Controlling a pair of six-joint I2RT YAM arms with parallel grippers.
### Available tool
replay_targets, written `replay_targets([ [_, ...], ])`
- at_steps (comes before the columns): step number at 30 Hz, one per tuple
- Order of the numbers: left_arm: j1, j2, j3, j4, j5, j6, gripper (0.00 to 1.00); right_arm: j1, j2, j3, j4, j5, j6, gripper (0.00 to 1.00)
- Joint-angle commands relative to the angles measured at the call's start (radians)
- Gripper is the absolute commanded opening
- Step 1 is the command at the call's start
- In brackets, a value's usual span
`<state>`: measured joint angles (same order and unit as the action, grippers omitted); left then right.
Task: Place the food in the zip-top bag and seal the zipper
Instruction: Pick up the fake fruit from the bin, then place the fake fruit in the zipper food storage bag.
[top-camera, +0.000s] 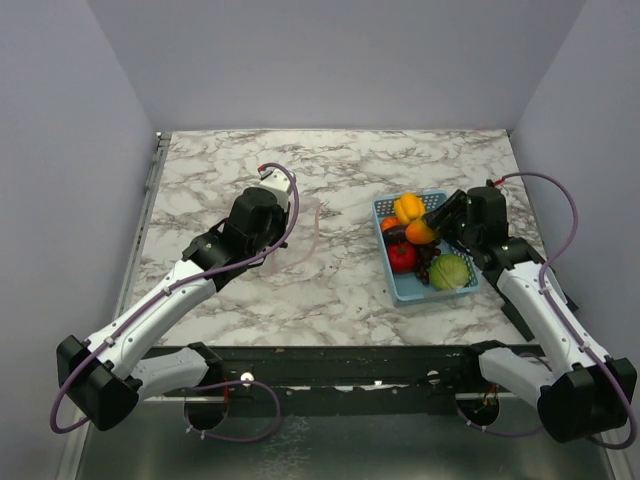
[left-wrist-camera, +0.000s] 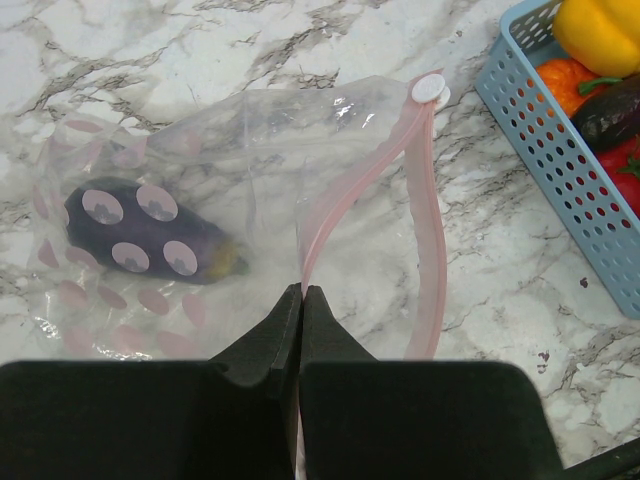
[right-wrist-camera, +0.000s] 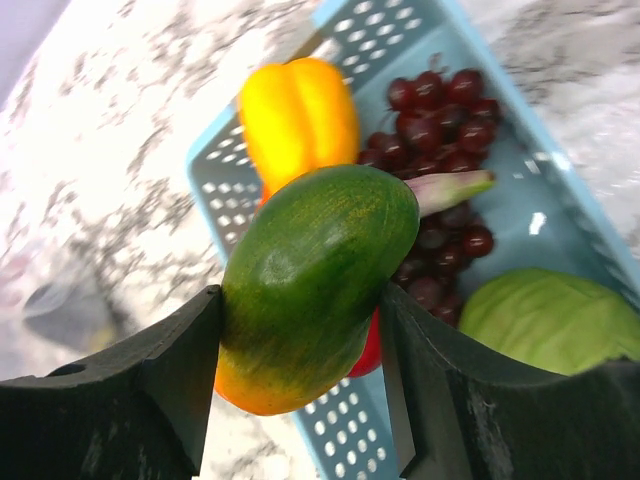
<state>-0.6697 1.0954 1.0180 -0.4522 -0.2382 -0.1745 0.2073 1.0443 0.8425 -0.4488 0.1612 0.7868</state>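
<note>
The clear zip-top bag (left-wrist-camera: 250, 150) lies on the marble with a purple eggplant (left-wrist-camera: 150, 235) inside. Its pink zipper (left-wrist-camera: 432, 230) loops open, with a white slider (left-wrist-camera: 430, 90) at the far end. My left gripper (left-wrist-camera: 301, 292) is shut on the near pink strip of the mouth. Over the blue basket (right-wrist-camera: 210, 175), my right gripper (right-wrist-camera: 300, 300) is holding a green fruit with an orange end (right-wrist-camera: 315, 260), both fingers pressed against its sides. In the top view the right gripper (top-camera: 435, 218) hangs above the basket's far part.
The basket (top-camera: 436, 295) sits right of centre and holds a yellow pepper (top-camera: 407, 207), a red piece (top-camera: 402, 256), dark red grapes (right-wrist-camera: 440, 130) and a green cabbage (top-camera: 449, 271). Bare marble lies between the bag and the basket. Grey walls enclose the table.
</note>
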Motion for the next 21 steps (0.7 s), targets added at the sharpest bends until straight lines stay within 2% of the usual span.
replay_targets([
  [1,0.001,-0.017,-0.016,0.012,-0.026,0.003,0.00,0.002,-0.023,0.007,0.097,-0.242,-0.067,0.01],
  [9,-0.001,-0.017,-0.016,0.013,-0.028,0.002,0.00,0.103,-0.049,0.033,0.174,-0.369,-0.117,0.01],
  [21,0.000,-0.022,-0.016,0.014,-0.018,0.000,0.00,0.342,0.046,0.168,0.210,-0.420,-0.227,0.01],
])
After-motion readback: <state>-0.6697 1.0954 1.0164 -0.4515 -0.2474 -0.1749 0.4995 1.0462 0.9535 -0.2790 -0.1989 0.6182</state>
